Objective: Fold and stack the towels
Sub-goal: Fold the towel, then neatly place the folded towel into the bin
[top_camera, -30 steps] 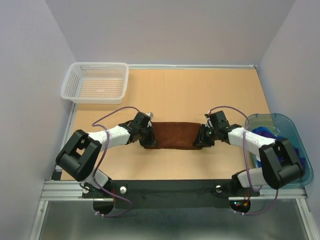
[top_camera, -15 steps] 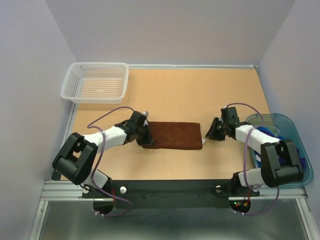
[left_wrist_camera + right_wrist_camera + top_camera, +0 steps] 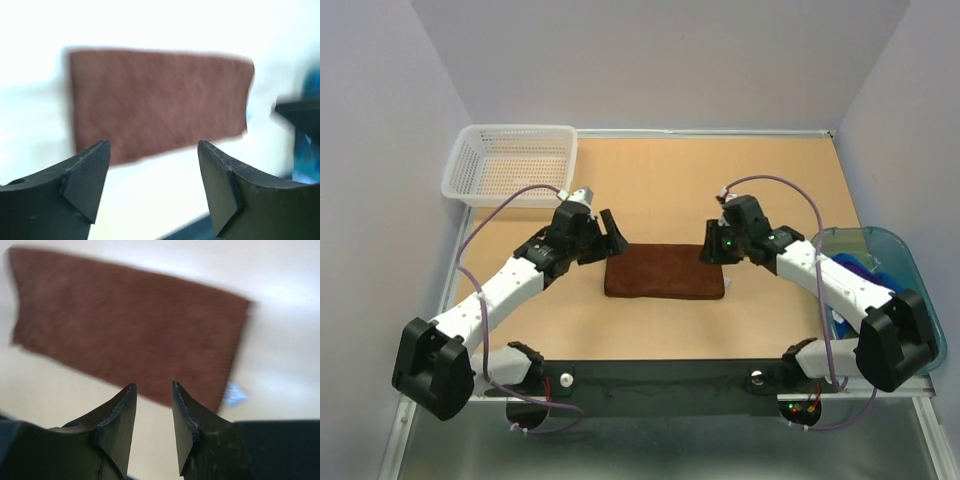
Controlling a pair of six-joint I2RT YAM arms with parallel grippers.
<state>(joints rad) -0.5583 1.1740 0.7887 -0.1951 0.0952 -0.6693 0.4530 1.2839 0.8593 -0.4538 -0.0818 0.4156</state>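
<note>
Rust-brown towel [image 3: 665, 272], terry cloth, lies as a flat folded rectangle on the tan tabletop [image 3: 670, 180] at the centre of the overhead view, with nothing gripping it. A small pale tag [image 3: 233, 393] sticks out at its lower right corner in the right wrist view; it is too blurred to read any writing. White mesh basket [image 3: 510, 165] sits at the upper left of the overhead view, well apart from the towel. Translucent blue tub [image 3: 923, 352] at the right edge holds the bunched blue and purple towels [image 3: 850, 265], partly hidden behind the right arm. Left gripper [image 3: 152, 150] is above the towel's upper left corner, jaws spread wide, holding nothing. Right gripper [image 3: 152, 386] is above the towel's upper right corner, jaws a narrow gap apart, nothing between them.
</note>
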